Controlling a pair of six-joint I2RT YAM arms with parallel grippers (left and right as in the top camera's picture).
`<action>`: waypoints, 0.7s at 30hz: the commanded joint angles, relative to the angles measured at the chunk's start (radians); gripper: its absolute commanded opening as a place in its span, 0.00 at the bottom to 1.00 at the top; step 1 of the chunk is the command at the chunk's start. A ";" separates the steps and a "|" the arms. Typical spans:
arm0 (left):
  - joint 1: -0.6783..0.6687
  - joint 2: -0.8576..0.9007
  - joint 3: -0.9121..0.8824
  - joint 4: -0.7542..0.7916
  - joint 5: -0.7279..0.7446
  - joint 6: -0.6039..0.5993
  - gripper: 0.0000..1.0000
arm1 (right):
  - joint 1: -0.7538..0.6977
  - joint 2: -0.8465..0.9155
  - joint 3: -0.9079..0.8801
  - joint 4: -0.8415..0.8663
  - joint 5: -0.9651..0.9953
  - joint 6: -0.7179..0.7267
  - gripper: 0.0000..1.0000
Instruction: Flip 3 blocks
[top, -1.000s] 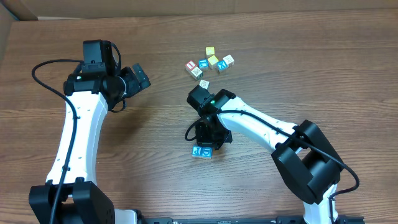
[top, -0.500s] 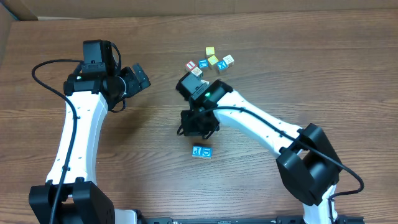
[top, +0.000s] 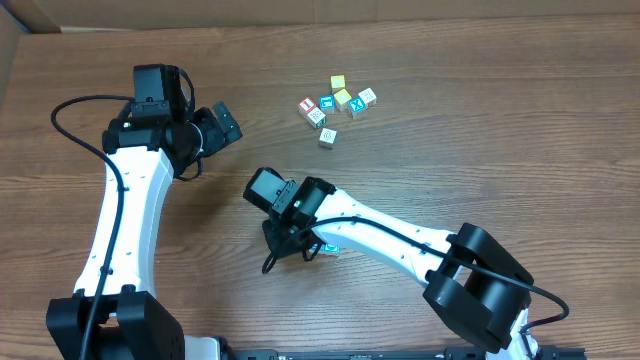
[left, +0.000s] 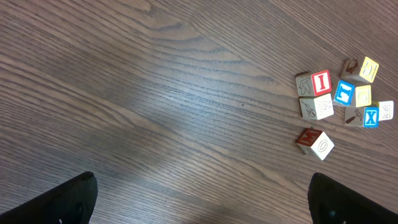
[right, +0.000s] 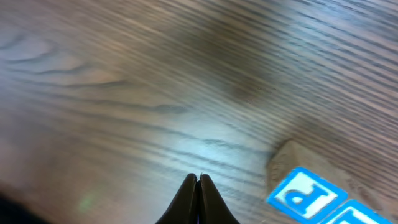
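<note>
The blue "P" block (right: 305, 194) lies on the table just right of my right gripper (right: 199, 178), which is shut and empty, its tips close to the wood. From overhead the P block (top: 330, 248) peeks out from under the right arm, with the right gripper (top: 292, 240) to its left. The red-lettered "O" block (left: 316, 144) (top: 327, 138) sits alone below a cluster of blocks (left: 342, 93) (top: 338, 100). My left gripper (left: 202, 205) hovers wide open far left of them, holding nothing; in the overhead view the left gripper (top: 218, 125) is at the upper left.
The cluster holds a red "I" cube (left: 321, 82), a blue "X" cube (left: 371, 117) and yellow cubes (left: 369, 68). A cardboard edge (top: 20, 20) runs along the table's far left corner. The right arm (top: 400, 235) stretches across the table's front middle.
My right arm has swung away from above the P block, up toward the cluster and then down to the left. The P block stays where it was. The left arm has not moved.
</note>
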 joint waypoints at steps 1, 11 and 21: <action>0.003 -0.006 0.008 0.001 -0.004 0.011 1.00 | 0.014 -0.029 -0.033 0.024 0.106 0.027 0.04; 0.003 -0.006 0.008 0.001 -0.004 0.011 1.00 | 0.016 -0.029 -0.092 0.045 0.147 0.077 0.04; 0.003 -0.006 0.008 0.001 -0.004 0.011 1.00 | 0.016 -0.029 -0.092 -0.021 0.146 0.087 0.04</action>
